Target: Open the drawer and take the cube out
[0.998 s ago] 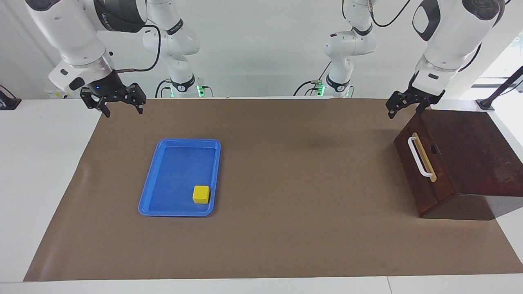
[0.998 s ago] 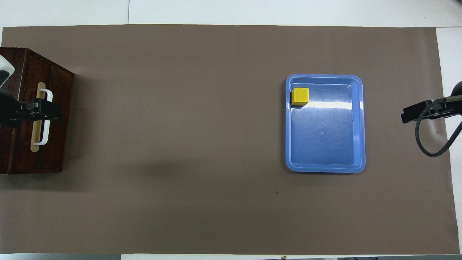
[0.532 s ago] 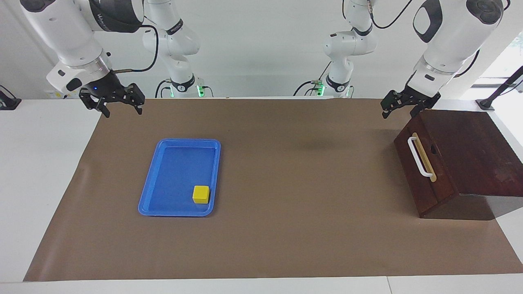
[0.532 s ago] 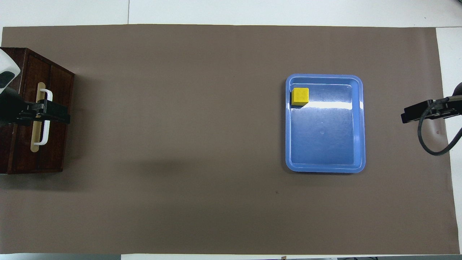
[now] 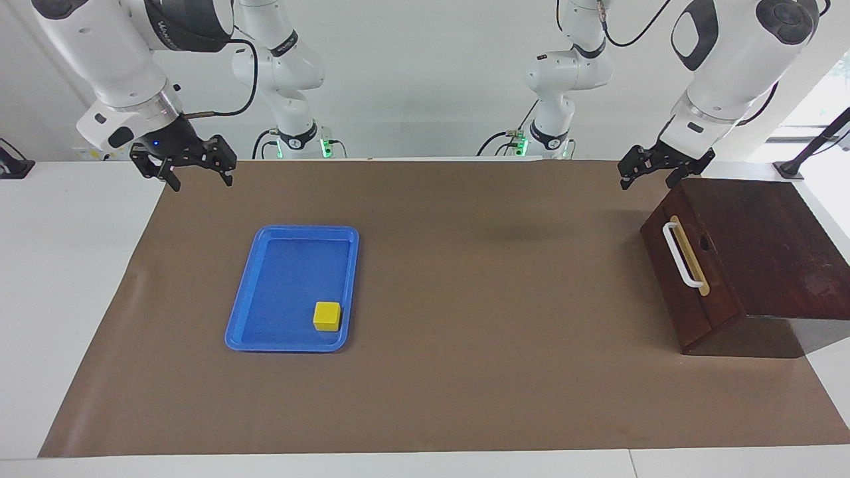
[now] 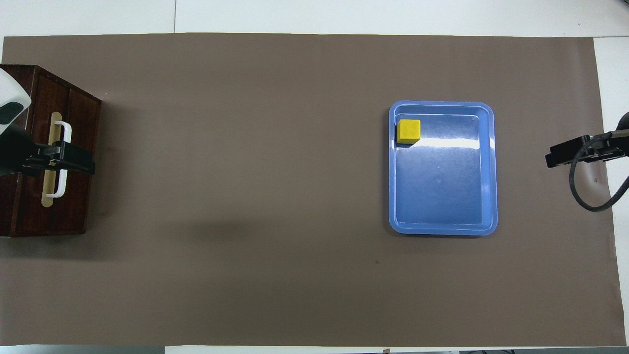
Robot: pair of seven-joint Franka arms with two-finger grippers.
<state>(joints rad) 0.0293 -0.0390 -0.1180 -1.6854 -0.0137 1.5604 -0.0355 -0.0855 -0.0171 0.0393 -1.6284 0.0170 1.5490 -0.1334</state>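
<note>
On the brown-covered bench (image 5: 465, 372) we find the drawer (image 5: 690, 265) shut, the cube (image 5: 327, 316) already lying in the tray (image 5: 265, 332), and both the left pincer (image 5: 647, 171) and the right pincer (image 5: 198, 171) apart and empty.

A white table (image 5: 73, 279) carries a brown mat (image 5: 465, 372) bearing a blue tray (image 5: 242, 318) and the drawer (image 5: 737, 252).

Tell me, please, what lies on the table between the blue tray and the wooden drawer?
Nothing lies there. Between the blue tray and the drawer only the bare brown mat shows; both views agree. The cube sits in the tray.
</note>
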